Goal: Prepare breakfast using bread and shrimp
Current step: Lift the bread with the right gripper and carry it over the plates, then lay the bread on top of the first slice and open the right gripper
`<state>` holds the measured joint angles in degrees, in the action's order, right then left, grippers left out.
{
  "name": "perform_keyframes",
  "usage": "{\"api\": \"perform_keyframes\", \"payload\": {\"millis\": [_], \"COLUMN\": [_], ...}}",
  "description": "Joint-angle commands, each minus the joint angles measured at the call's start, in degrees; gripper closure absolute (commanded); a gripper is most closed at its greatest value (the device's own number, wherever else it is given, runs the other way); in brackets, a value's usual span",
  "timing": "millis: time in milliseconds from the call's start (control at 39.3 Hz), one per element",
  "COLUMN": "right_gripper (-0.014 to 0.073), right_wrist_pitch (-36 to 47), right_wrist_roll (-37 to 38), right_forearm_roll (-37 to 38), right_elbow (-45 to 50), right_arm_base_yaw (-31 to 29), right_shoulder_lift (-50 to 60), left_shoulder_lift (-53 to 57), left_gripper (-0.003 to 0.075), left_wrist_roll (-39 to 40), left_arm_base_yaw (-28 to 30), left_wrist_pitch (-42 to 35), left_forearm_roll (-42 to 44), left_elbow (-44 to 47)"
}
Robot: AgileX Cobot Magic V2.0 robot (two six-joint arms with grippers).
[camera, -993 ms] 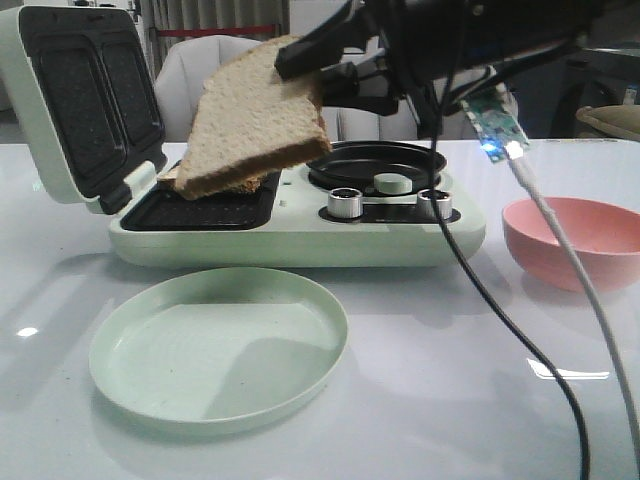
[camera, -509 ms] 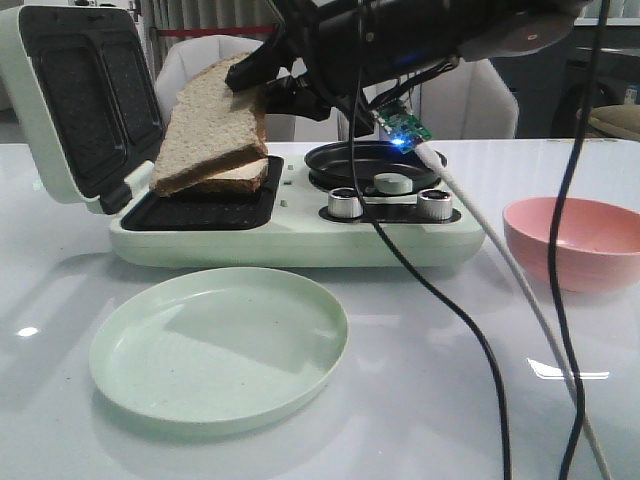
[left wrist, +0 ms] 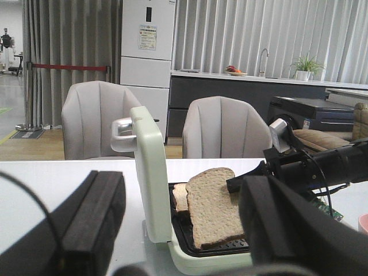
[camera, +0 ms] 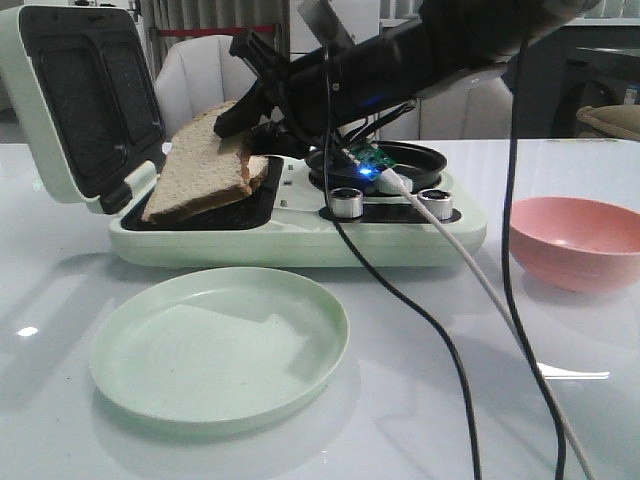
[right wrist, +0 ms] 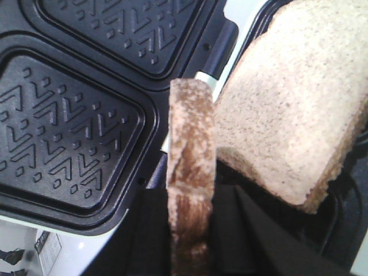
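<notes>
My right gripper (camera: pixel 235 118) is shut on the crust edge of a slice of bread (camera: pixel 200 170). The slice leans low over the sandwich maker's lower plate, partly on top of the second slice (camera: pixel 258 172). In the right wrist view the held slice (right wrist: pixel 191 172) shows edge-on between the fingers, with the other slice (right wrist: pixel 293 115) beside it. In the left wrist view both slices (left wrist: pixel 215 204) lie in the maker, and my left gripper (left wrist: pixel 184 230) is open and empty, well short of it. The shrimp is out of view.
The pale green sandwich maker (camera: pixel 300 235) stands open, its lid (camera: pixel 80 100) upright at the left. It has a round black pan (camera: pixel 420 160) and two metal knobs (camera: pixel 345 203). A green plate (camera: pixel 220 345) lies in front, a pink bowl (camera: pixel 575 240) at the right. Cables (camera: pixel 440 330) hang over the table.
My right gripper has moved left and down with the slice. The slice went from hanging above the maker to resting tilted on the other slice.
</notes>
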<state>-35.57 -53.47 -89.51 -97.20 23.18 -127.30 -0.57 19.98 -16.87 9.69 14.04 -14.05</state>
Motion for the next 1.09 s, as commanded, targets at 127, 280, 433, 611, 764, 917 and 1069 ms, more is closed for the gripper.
{"api": "perform_keyframes", "payload": {"millis": [127, 280, 433, 611, 764, 917, 1069], "right_gripper": [-0.0012, -0.0017, -0.0017, -0.0017, -0.0017, -0.0017, -0.0017], "right_wrist_pitch": [1.72, 3.41, 4.32, 10.03, 12.25, 12.88, 12.46], "right_wrist_roll": [-0.02, -0.02, 1.78, 8.03, 11.67, 16.08, 22.66], "right_forearm_roll": [3.63, 4.53, 11.05, 23.58, 31.86, 40.00, 51.62], "right_elbow": [-3.39, -3.59, -4.51, -4.51, -4.51, -4.51, -4.51], "right_arm_base_yaw": [1.66, 1.76, 1.76, 1.76, 2.10, 2.18, 2.18], "right_shoulder_lift": [3.74, 3.74, 4.47, 7.51, 10.25, 13.00, 16.42], "left_shoulder_lift": [-0.64, -0.64, -0.64, -0.64, -0.64, -0.64, -0.64], "left_gripper": [0.0228, 0.0228, 0.0228, 0.0228, 0.0228, 0.0228, 0.0228], "left_wrist_roll": [0.44, 0.44, 0.44, 0.44, 0.44, 0.44, 0.44], "left_arm_base_yaw": [-0.42, -0.42, -0.42, -0.42, -0.42, -0.42, -0.42], "left_wrist_pitch": [-4.50, -4.50, -4.50, -4.50, -4.50, -4.50, -4.50], "left_forearm_roll": [-0.52, -0.52, -0.52, -0.52, -0.52, -0.52, -0.52], "left_elbow": [-1.49, -1.49, -1.49, -1.49, -1.49, -1.49, -1.49]}}
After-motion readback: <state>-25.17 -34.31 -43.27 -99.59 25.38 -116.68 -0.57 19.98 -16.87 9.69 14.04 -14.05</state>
